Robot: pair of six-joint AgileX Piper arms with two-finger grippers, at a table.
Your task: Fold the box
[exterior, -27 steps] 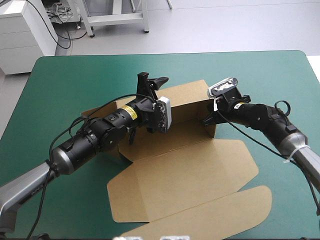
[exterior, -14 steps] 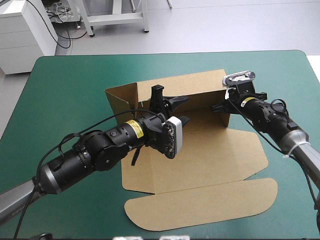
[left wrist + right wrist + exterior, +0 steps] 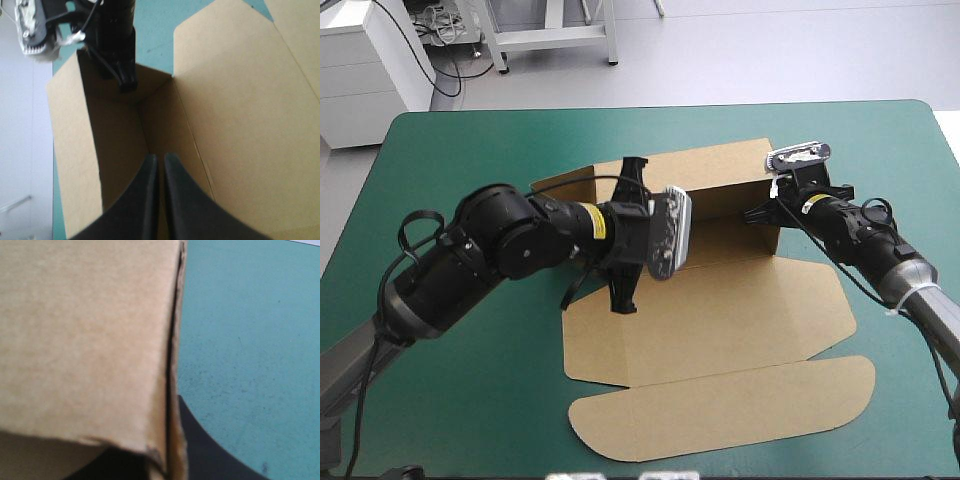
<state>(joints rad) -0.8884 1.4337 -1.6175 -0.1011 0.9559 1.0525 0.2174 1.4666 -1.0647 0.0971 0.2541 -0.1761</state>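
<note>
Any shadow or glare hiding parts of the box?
High view: even light, no glare on the box, though the left arm covers its left end. Left wrist view: the far inside corner under the right gripper is shaded. Right wrist view: only a dark seam along the wall's edge.

The left arm reaches in from the near left, the left gripper (image 3: 160,158) with fingers pressed almost together. The right gripper (image 3: 757,214), farther right, pinches the box (image 3: 720,320)

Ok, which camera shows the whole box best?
The high view: nearly the whole box, far wall raised, lid panels flat. The left wrist view shows only its inside and one end corner; the right wrist view, one wall corner close up.
</note>
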